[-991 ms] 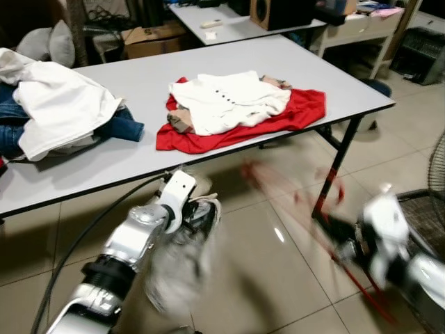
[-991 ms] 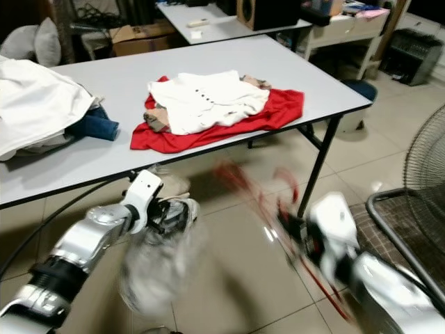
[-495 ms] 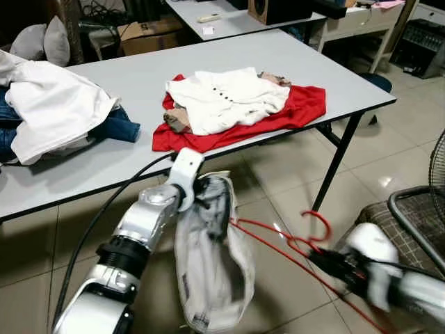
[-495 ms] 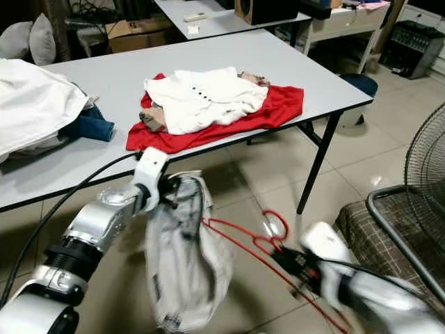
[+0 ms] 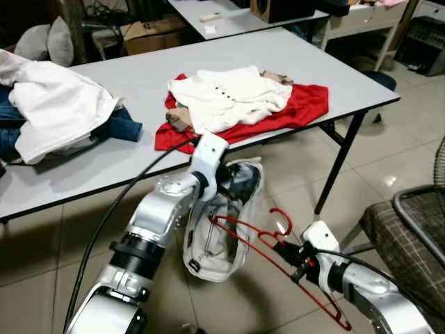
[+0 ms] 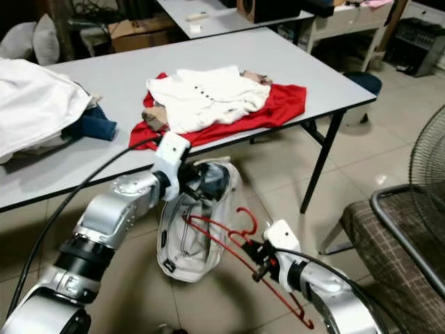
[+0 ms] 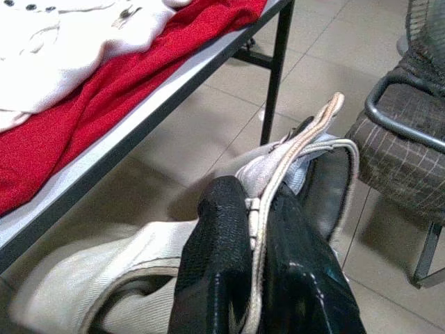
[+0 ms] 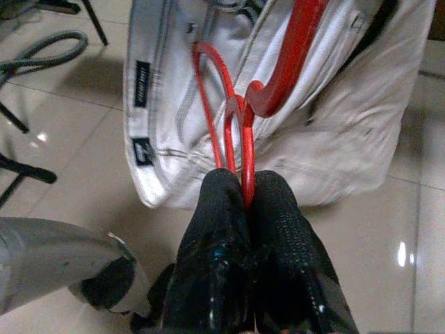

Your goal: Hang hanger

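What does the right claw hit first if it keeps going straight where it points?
Probably the pale grey-white garment hanging from the left claw. The right claw, shut on the red wire hanger, points straight at it. Depth uncertain.

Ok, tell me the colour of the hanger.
Red; the hanger shows best in the right wrist view.

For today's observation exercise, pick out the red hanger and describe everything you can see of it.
The red hanger is thin, glossy and plastic-looking, with a curled hook and slim arms. It lies tilted, low over the tiled floor in front of the grey table. The right gripper is shut on it near the hook's base. One arm reaches into the pale garment, which the left gripper holds up by its edge; the other arm slants down past the right wrist.
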